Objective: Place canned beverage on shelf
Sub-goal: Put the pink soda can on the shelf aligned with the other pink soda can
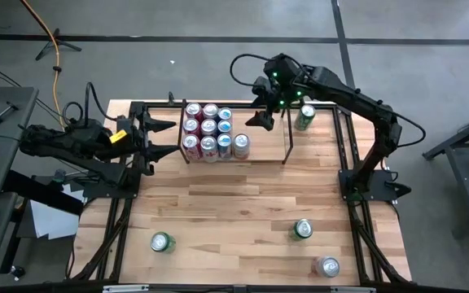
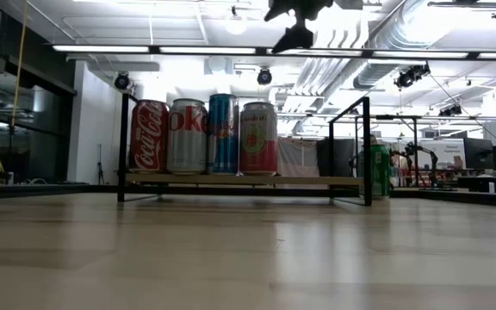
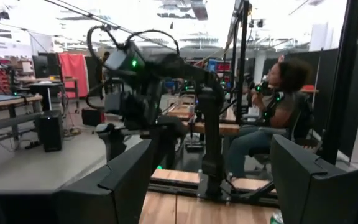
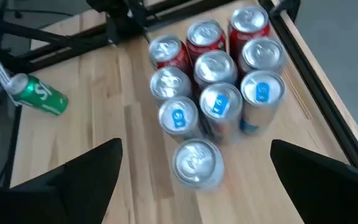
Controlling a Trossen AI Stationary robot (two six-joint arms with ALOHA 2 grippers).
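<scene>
The shelf (image 1: 287,138), thin black rods on a light wood base (image 2: 239,180), stands at the table's far middle. Several cans (image 1: 210,130) stand upright on its left half, packed in rows. The one nearest the shelf's bare right half is silver-topped (image 1: 240,145) (image 4: 196,163). My right gripper (image 1: 265,115) (image 2: 295,30) hangs open high above the shelf, just right of the cans, slanting down and holding nothing. My left gripper (image 1: 158,138) (image 3: 211,149) waits open at the table's left edge, beside the shelf's left end, with nothing between its fingers.
A green can (image 1: 304,116) (image 2: 375,170) stands upright beyond the shelf's right end. Three more cans are on the table's near half: a green one (image 1: 162,242) near left, a green one (image 1: 302,229) and a silver one (image 1: 328,266) near right. A person (image 3: 272,106) sits beyond the table.
</scene>
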